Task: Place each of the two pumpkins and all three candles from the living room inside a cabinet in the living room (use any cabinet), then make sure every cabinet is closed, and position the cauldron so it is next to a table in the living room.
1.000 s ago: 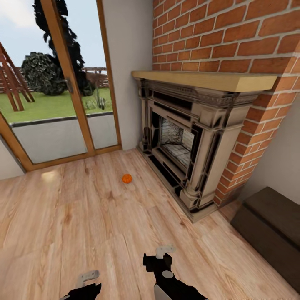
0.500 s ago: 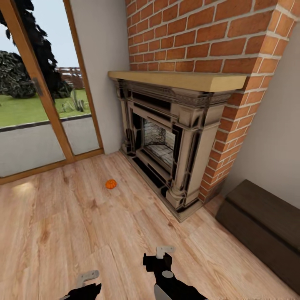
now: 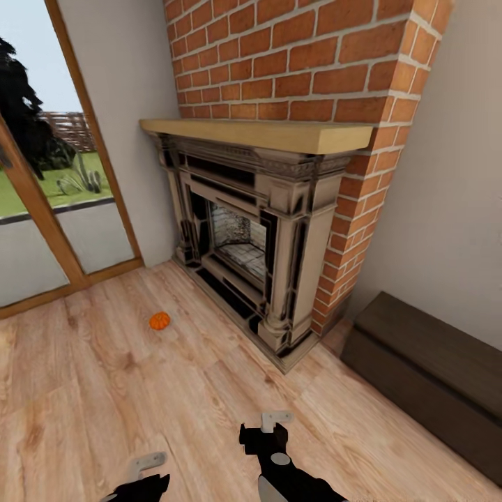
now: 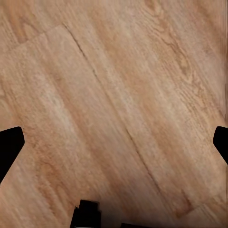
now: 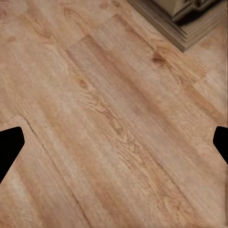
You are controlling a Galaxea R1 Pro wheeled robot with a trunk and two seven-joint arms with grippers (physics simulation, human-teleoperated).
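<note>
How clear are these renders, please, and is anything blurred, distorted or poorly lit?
Head view: even daylight, with wide-angle lean in the fireplace and the brick; the pumpkin is small but sharp, and the cabinet is dark. Both wrist views: soft, slightly blurred floor planks, with no glare.

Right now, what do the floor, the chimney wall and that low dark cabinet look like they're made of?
The floor looks like pale wood planks with a satin finish: grain, knots and board seams show. The chimney wall looks like red brick with pale mortar joints, matte. The cabinet looks like dark brown wood or veneer, matte; its grain is faint, so that is less certain.
</note>
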